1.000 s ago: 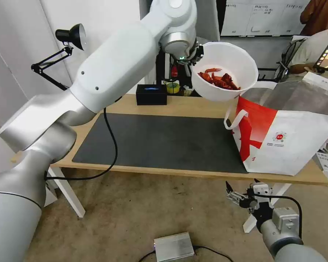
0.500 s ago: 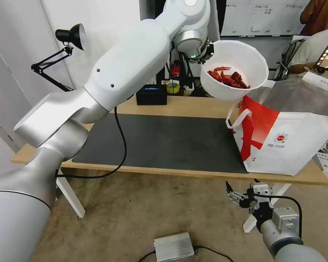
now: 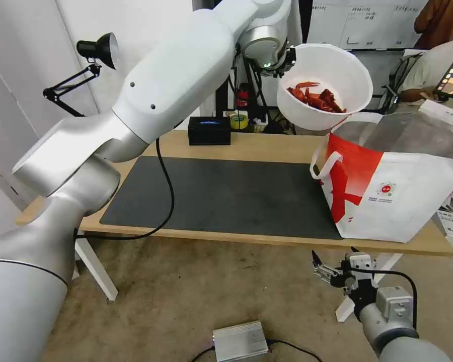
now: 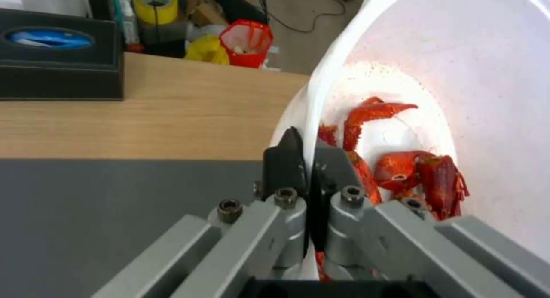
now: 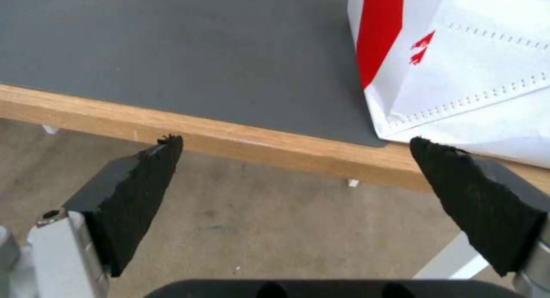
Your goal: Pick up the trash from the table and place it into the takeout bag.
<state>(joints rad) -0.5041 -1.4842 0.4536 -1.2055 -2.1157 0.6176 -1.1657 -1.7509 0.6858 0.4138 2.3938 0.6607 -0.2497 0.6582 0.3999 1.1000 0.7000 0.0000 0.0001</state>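
Observation:
A white round bowl (image 3: 332, 75) of red crayfish shells (image 3: 314, 98) hangs in the air, tilted, just above the near-left edge of the takeout bag's (image 3: 412, 201) open mouth. My left gripper (image 3: 286, 61) is shut on the bowl's rim; in the left wrist view its fingers (image 4: 283, 160) pinch the rim of the bowl (image 4: 487, 96) with the shells (image 4: 412, 169) inside. The white-and-red bag stands on the right end of the table (image 3: 267, 146). My right gripper (image 3: 334, 261) hangs open below the table's front edge, its fingertips (image 5: 149, 169) wide apart.
A dark grey mat (image 3: 226, 196) covers the table's middle. A black rectangular box (image 3: 209, 130) sits at the back edge and a black desk lamp (image 3: 93, 53) stands at the far left. A silver box (image 3: 239, 341) lies on the floor. People sit behind the bag.
My left arm has carried the bowl to the right and slightly up, from beside the bag's handle to over its opening edge. The right arm has not moved.

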